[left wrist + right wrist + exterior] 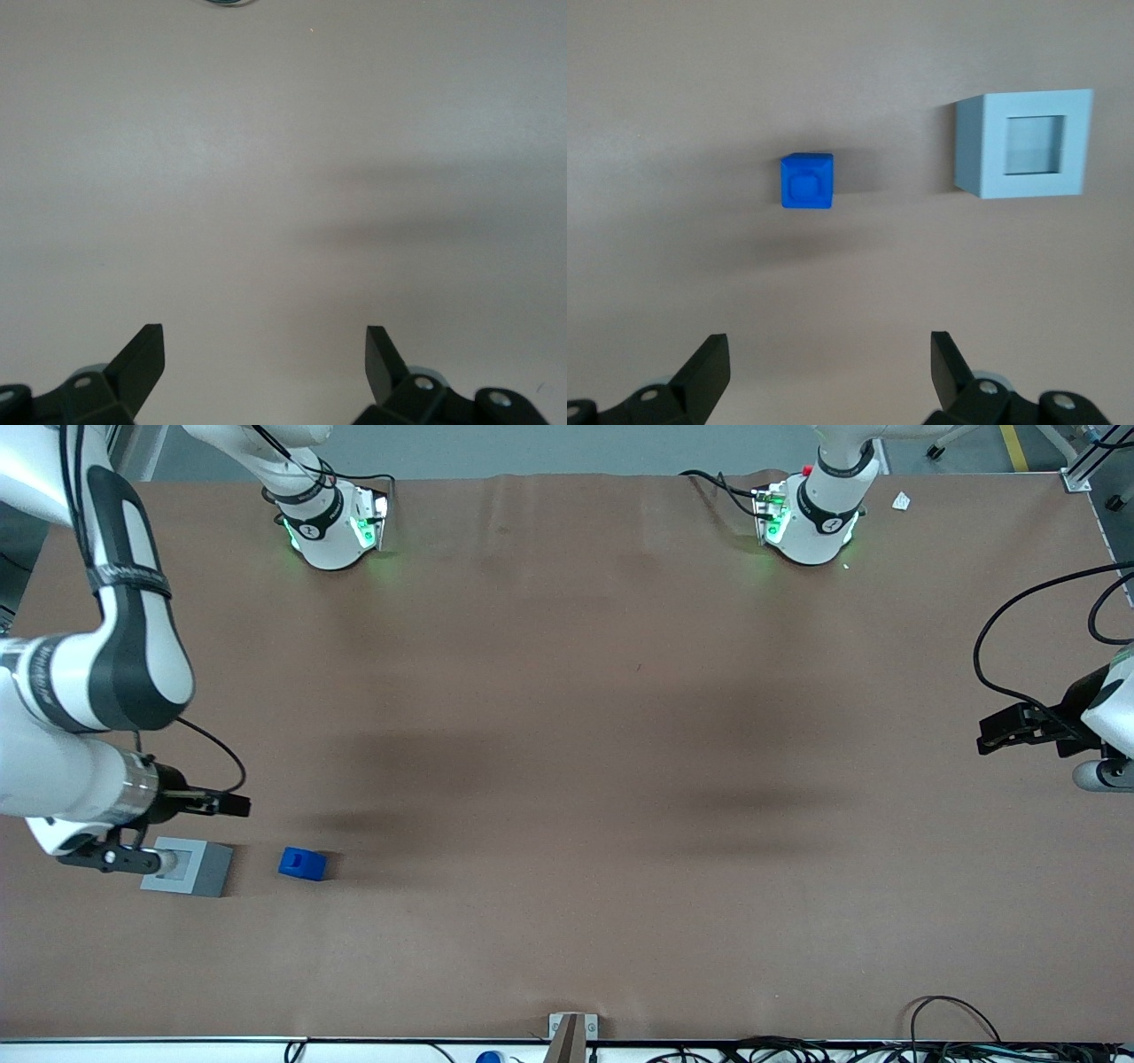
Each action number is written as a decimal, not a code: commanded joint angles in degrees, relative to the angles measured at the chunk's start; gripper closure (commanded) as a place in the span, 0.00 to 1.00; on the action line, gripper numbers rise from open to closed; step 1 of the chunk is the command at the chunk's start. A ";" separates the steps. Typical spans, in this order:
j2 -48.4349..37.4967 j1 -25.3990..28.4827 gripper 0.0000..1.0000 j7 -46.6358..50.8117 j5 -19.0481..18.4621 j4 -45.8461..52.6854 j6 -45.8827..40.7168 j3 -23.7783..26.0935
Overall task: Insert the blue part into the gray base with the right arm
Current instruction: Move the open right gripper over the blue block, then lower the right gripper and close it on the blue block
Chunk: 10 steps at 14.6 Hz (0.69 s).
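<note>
Task barely begun: nothing grasped, nothing inserted.
Pincer (830, 363) hangs high with fingers apart, empty; blue part (806, 181) sits on the surface (567, 779) beside gray base (1023, 144), at its 9 o'clock (wrist view), recess vacant.

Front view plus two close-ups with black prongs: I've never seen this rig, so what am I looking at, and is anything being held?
The wide picture looks down on a brown table with a white jointed robot arm working at one end. Its black two-finger claw hangs above the table, open and empty. The close-ups come from cameras on the arms' wrists; the prongs are claw fingers. Below the working claw lie a small bright-blue plastic block and a gray square plastic block with a square recess. They sit side by side, apart. The blue block is not yet inserted.
</note>
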 commanded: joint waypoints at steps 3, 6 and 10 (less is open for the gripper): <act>0.42 0.06 0.00 7.98 -0.13 -7.36 11.67 0.06; 3.22 -0.20 0.00 8.07 0.13 -9.05 17.05 0.06; 6.75 1.21 0.00 7.81 -0.48 -9.05 20.48 0.06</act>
